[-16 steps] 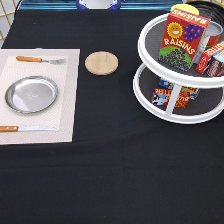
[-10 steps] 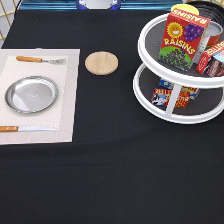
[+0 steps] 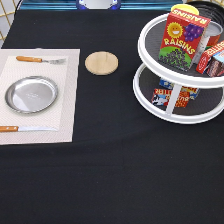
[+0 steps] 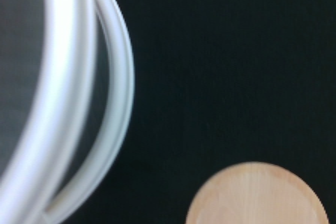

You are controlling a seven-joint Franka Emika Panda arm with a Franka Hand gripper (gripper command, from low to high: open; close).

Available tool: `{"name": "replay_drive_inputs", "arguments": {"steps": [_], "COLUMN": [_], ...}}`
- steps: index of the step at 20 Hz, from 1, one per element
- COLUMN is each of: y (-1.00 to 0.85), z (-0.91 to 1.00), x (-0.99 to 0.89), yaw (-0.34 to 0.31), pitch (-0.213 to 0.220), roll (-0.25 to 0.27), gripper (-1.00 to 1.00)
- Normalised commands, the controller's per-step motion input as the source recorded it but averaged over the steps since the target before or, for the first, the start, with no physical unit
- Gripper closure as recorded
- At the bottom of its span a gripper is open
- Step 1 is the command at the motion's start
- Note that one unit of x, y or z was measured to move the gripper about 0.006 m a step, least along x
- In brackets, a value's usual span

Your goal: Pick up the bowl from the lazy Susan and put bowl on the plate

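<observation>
You are not seeing the claw in the exterior view, so you cannot tell whether it is wide, narrow or holding anything. The wrist view is showing the white rim of the lazy Susan (image 4: pixel 75 100) beside black counter (image 4: pixel 225 75), with the edge of the round wooden coaster (image 4: pixel 255 197) close by. Judging from that, the claw is hanging over the strip of counter between the two, with the turntable to one side of it and the coaster to the other. The bowl (image 3: pixel 212 9) is probably the dark rim peeking out behind the raisins box (image 3: pixel 182 37) on the upper tier of the lazy Susan (image 3: pixel 142 42), on the far side of the turntable from the claw. The plate (image 3: pixel 31 94) is lying bare on its placemat (image 3: pixel 65 100), beyond the coaster (image 3: pixel 101 63), so you are looking at a bowl not yet lifted.
</observation>
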Motion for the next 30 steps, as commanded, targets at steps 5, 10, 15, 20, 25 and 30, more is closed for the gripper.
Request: {"name": "replay_drive_inputs", "arguments": {"steps": [5,10,15,20,25,30], "y": [0.38,0.25,0.09,0.04,0.03,0.0], "z": [0.21,0.06,0.0,-0.02,-0.09,-0.38], "x": [0.8,0.75,0.55,0.52,0.43,0.04], "yaw": [-0.016,-0.023,-0.033,-0.005,0.0,0.01], "pitch": [0.078,0.087,0.023,0.0,0.0,-0.052], "roll": [0.151,0.237,0.27,0.25,0.217,0.094], "gripper": [-1.0,-1.0,-1.0,-1.0,-1.0,-1.0]}}
